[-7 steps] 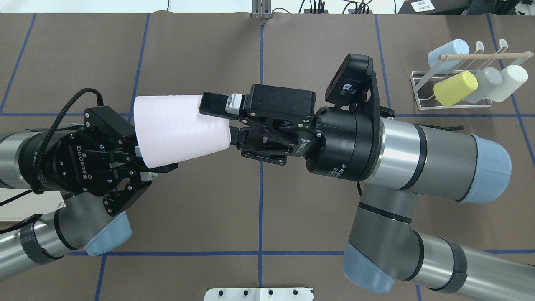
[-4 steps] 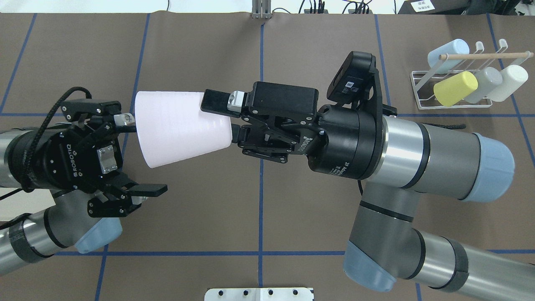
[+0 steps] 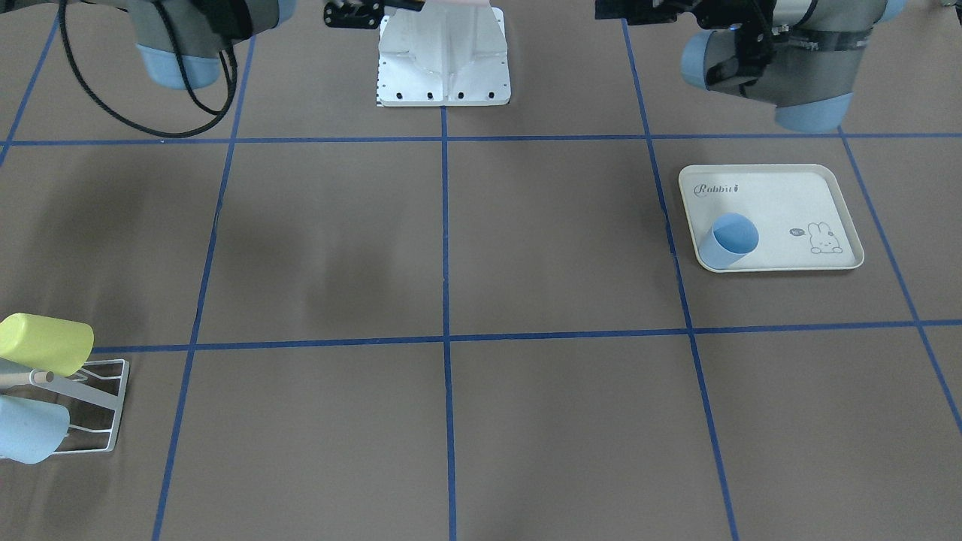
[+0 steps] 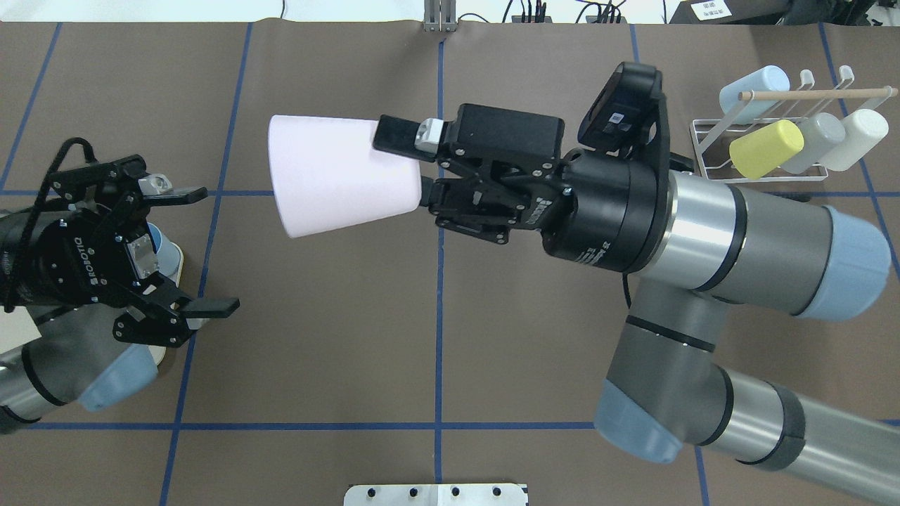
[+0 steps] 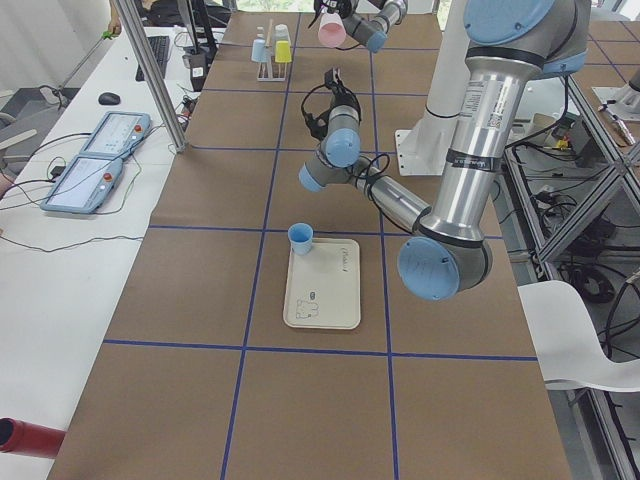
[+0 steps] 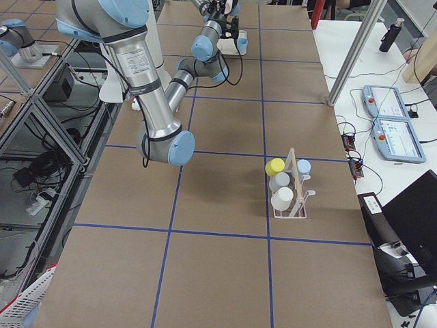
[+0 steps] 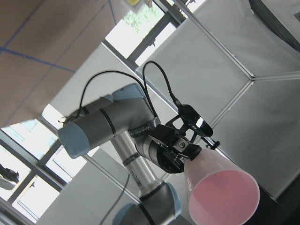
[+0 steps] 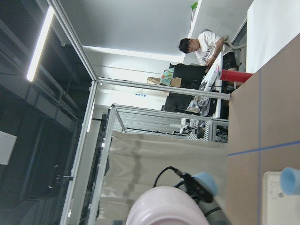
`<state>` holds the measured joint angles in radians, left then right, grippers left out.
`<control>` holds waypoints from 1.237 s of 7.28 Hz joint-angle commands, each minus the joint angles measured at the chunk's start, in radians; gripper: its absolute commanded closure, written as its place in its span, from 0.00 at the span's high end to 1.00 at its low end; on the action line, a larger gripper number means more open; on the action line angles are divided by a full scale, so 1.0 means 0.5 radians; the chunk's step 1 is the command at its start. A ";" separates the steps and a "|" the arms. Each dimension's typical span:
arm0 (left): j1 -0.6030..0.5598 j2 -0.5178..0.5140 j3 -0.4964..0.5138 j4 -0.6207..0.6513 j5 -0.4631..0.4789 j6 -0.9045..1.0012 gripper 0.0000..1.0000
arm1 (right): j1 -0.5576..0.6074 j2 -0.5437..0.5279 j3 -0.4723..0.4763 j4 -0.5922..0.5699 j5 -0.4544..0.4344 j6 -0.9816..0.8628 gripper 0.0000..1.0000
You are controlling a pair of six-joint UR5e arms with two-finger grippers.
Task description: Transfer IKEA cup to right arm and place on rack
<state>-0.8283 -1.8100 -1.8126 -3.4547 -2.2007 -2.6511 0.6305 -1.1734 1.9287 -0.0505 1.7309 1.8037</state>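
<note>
IKEA cup (image 4: 337, 176): smooth, pink, tapered

Smooth, matt pink plastic cup (image 4: 337, 176)

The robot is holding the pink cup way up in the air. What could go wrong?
The right gripper pinches the pink cup only at its narrow end, sideways above the table, so it might slip out and fall. The rack already carries four cups, so the pink one could bump them while going on.
</note>
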 commanded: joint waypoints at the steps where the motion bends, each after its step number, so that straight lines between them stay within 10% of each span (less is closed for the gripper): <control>1: -0.211 0.058 0.057 0.559 -0.194 0.739 1.00 | 0.262 -0.288 -0.010 -0.073 0.179 -0.296 0.34; 3: -0.511 0.061 0.067 1.276 -0.497 1.637 1.00 | 0.575 -0.295 -0.004 -0.596 0.506 -0.670 0.34; 9: -0.669 0.076 0.027 2.609 -0.211 3.136 1.00 | 1.042 -0.132 -0.016 -2.185 0.621 -2.003 0.34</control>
<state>-1.1532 -1.7752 -1.7882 -2.2838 -2.3657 -1.2365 1.1032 -1.2626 1.9234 -0.9701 2.0178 0.9646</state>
